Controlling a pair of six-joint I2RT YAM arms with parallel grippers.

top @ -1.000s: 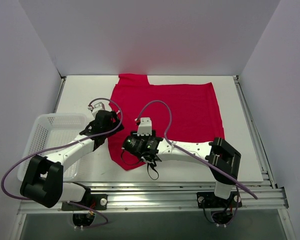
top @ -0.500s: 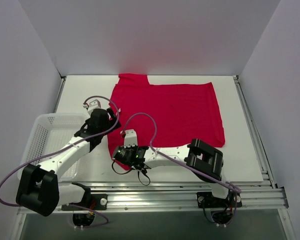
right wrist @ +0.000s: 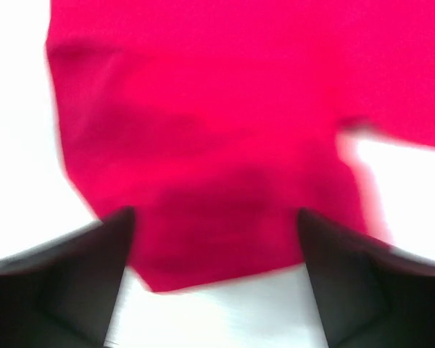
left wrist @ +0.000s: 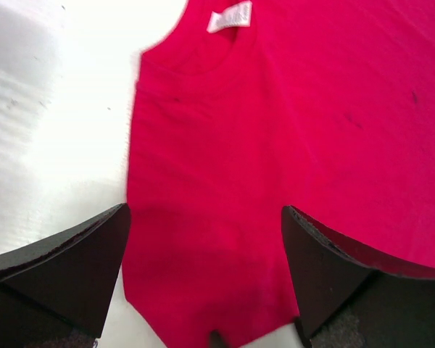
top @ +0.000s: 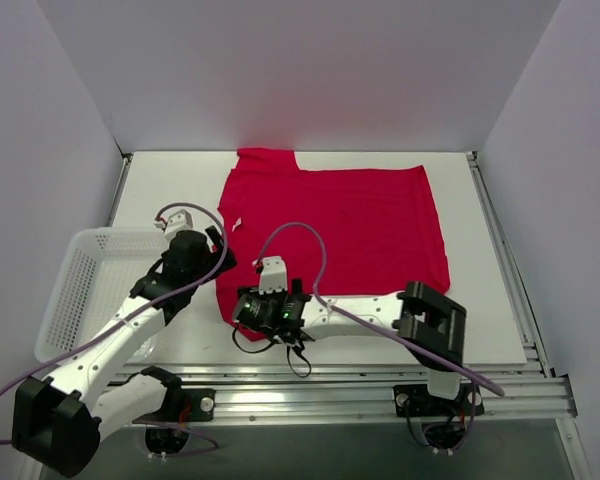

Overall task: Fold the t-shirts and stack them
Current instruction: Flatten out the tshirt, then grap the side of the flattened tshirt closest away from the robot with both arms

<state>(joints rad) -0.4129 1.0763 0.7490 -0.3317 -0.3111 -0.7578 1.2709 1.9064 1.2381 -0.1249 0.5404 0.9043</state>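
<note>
Right gripper [right wrist: 214, 217]: nearest to me, low over the near left corner of the t-shirt [top: 350, 225]. Its jaws stand apart, with red cloth showing between them and nothing pinched. This wrist view is smeared, so I cannot say whether the fingertips touch the cloth.

Basket [top: 100, 240]: white plastic mesh, at the near left of the bench [top: 160, 190]. My left arm reaches across its right side, and it lies apart from the red cloth.

Left gripper [left wrist: 204, 217]: jaws spread wide, holding nothing. It hangs over the left edge of the t-shirt, just to the right of the basket. In its wrist view I see one finger [left wrist: 65, 268] over bare bench and the other over red cloth.

T-shirt: plain bright red, spread flat across the middle of the bench. It runs from the corner under the right gripper to the far edge. The neck opening faces left, and one sleeve juts toward the back wall.

Neck tag [left wrist: 230, 16]: small and white, just inside the collar, farther along the cloth than the left gripper.
</note>
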